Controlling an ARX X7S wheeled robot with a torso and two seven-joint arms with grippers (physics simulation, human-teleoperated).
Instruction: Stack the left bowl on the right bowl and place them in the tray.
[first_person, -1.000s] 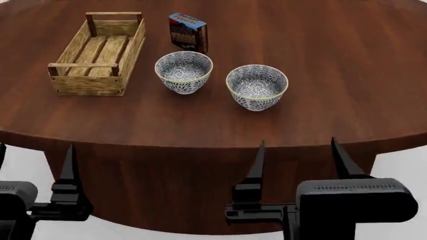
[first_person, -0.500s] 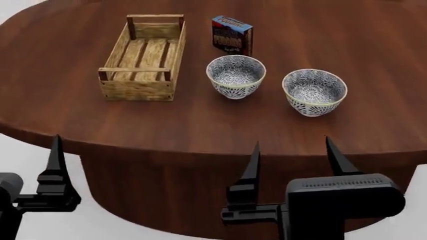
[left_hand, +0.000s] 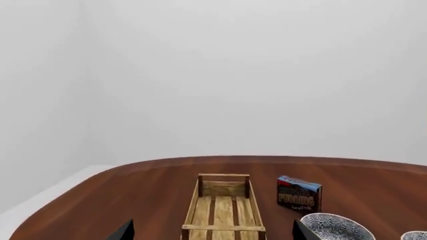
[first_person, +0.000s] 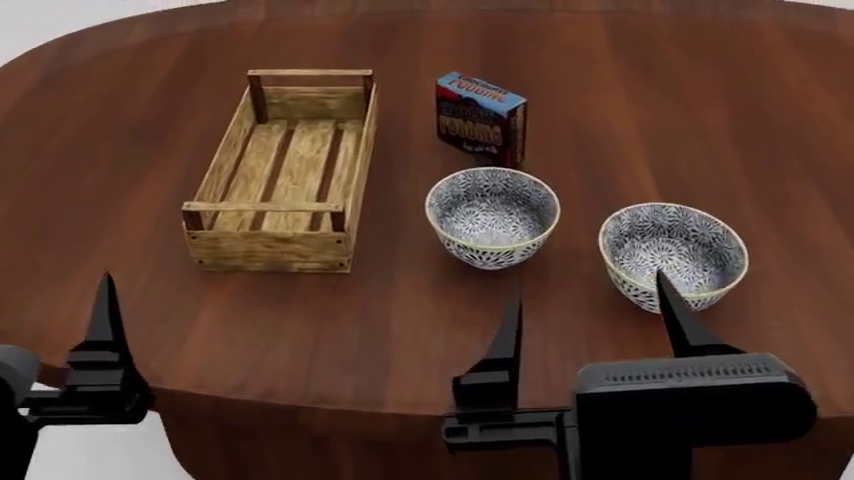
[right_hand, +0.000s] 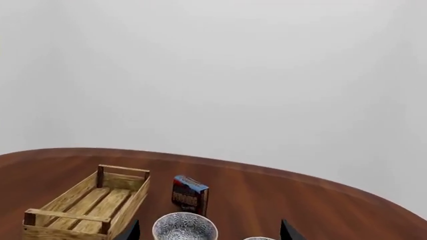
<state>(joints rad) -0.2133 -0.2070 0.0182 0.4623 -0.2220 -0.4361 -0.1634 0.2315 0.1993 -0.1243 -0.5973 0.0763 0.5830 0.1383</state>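
Bowls sit side by side mid-worktop (first_person: 400, 340), left bowl (first_person: 493, 217) at 9 o'clock of the right bowl (first_person: 673, 255), tray (first_person: 283, 172) further at 9, while both the left gripper (left_hand: 210, 235) and right gripper (first_person: 587, 315) hang spread wide and empty, so nothing's stacked yet.

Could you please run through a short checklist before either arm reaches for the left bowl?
1. Left bowl upright and empty: ok.
2. Right bowl upright, empty and apart from the left one: ok.
3. Tray empty, ready to take the stack: ok.
4. Pudding box stands behind the left bowl, close to its rim but apart: ok, though mind it on approach.
5. Right gripper open and holding nothing: ok.
6. Left gripper open, tips wide apart, nothing held: ok.
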